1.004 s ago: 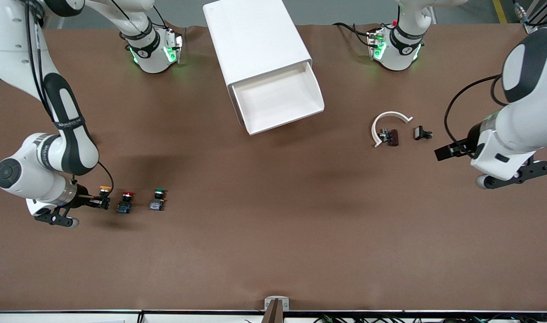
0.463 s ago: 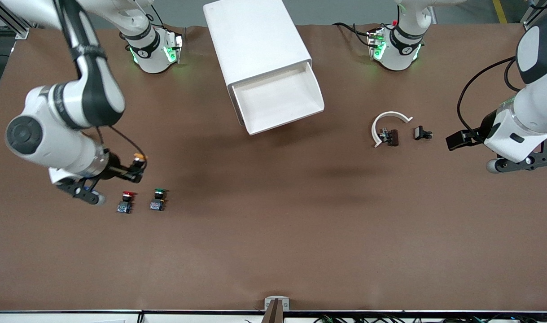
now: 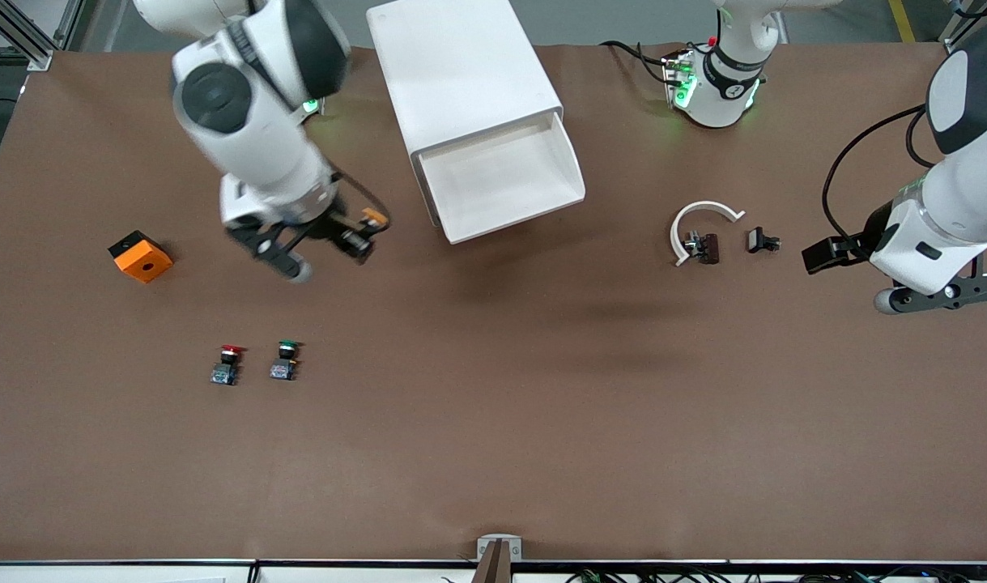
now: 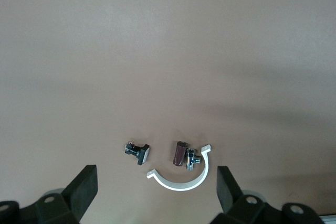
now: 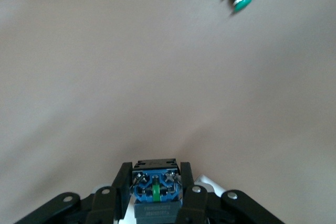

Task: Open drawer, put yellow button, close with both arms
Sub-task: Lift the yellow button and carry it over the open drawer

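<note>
The table (image 3: pixel 493 421) fills the frame, brown and wide. At top centre stands the white cabinet (image 3: pixel 453 73), its top drawer (image 3: pixel 501 182) pulled out and showing a bare floor. The right arm (image 3: pixel 250 105) reaches down from the upper left; its right gripper (image 3: pixel 355 236) hangs over the table just beside the drawer, fingers clenched on the yellow button (image 3: pixel 372 217), whose blue-and-black body sits between them in the right wrist view (image 5: pixel 155 187). The left arm (image 3: pixel 946 202) waits at the right edge, its left gripper (image 3: pixel 817 255) spread wide in the left wrist view (image 4: pixel 157 195), over bare table near a white curved clip (image 3: pixel 699 223). An orange block (image 3: pixel 140 257) lies at middle left. Lower left, the red button (image 3: pixel 227 364) and green button (image 3: pixel 284 360) sit side by side.
</note>
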`<state>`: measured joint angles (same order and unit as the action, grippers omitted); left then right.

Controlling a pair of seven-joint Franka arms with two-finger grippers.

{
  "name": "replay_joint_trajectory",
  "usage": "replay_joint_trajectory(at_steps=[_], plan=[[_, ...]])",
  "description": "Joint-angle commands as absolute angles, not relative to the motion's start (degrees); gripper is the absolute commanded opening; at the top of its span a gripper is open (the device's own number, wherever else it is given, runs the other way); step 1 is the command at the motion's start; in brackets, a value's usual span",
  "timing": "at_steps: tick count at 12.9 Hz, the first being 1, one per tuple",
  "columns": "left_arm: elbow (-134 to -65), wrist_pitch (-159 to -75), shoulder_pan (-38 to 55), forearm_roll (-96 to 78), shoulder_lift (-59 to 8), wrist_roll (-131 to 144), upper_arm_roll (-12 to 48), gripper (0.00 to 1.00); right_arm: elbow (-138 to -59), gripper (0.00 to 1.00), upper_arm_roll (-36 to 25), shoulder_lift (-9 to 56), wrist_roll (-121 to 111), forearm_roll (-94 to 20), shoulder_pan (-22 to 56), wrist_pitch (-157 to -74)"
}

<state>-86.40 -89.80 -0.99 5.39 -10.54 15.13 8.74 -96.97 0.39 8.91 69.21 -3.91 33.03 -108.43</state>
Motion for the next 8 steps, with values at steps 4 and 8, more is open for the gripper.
replay_joint_trajectory(at_steps=[4, 8], plan=[[-88.15, -90.62, -2.11, 4.48, -8.96, 14.06, 8.96, 1.00, -92.47, 0.00, -0.61, 10.10, 90.23, 4.90, 47.61, -107.32], [-88.15, -90.62, -2.28, 3.69, -9.23, 14.06, 8.96, 1.00, -92.02, 0.00, -0.62, 11.16, 99.74, 7.82, 52.99, -107.23]])
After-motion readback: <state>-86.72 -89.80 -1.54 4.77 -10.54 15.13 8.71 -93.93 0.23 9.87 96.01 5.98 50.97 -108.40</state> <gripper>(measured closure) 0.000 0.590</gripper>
